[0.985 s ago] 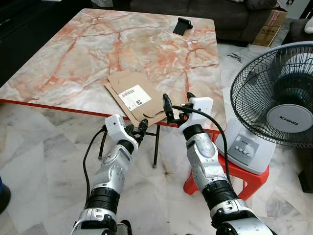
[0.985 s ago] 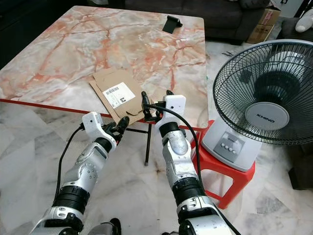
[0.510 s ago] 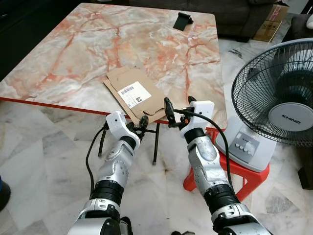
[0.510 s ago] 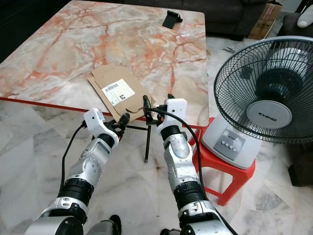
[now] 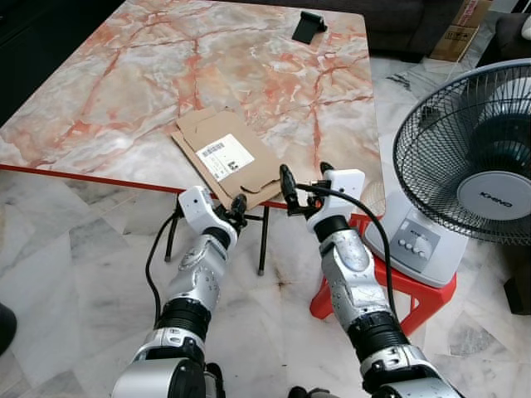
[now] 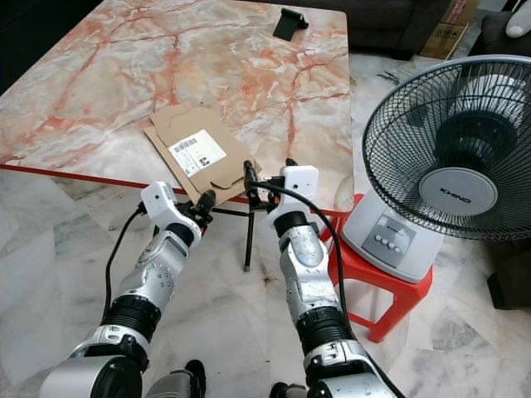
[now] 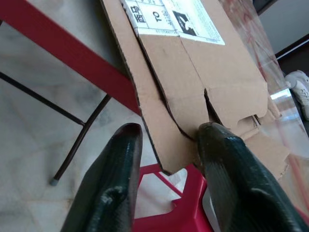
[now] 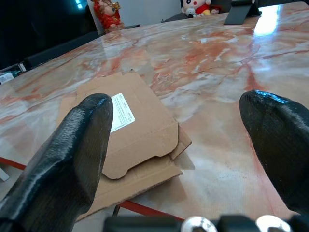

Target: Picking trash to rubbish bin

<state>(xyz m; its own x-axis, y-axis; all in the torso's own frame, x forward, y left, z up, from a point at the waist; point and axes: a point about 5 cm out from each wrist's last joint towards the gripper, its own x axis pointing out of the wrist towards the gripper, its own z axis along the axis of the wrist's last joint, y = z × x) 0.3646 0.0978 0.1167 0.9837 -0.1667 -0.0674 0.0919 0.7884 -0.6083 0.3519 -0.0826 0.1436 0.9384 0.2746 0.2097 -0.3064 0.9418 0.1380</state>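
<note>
A flattened brown cardboard box (image 5: 224, 157) with a white label lies on the marble table (image 5: 124, 91), its near corner hanging over the red front edge. My left gripper (image 5: 236, 207) sits just below that edge. In the left wrist view it (image 7: 169, 145) is open, with the overhanging cardboard (image 7: 193, 82) corner between its fingers. My right gripper (image 5: 304, 178) is wide open at the table's edge, just right of the cardboard (image 8: 135, 125), with nothing in it.
A standing fan (image 5: 481, 166) rests on a red stool (image 5: 415, 290) close to my right arm. A black phone stand (image 5: 308, 26) is at the table's far side. Thin black table legs (image 5: 264, 245) stand below the edge on a marble floor.
The view has shifted a little. Both grippers have edged closer to the table's front edge, the left one nearing the cardboard's overhanging corner.
</note>
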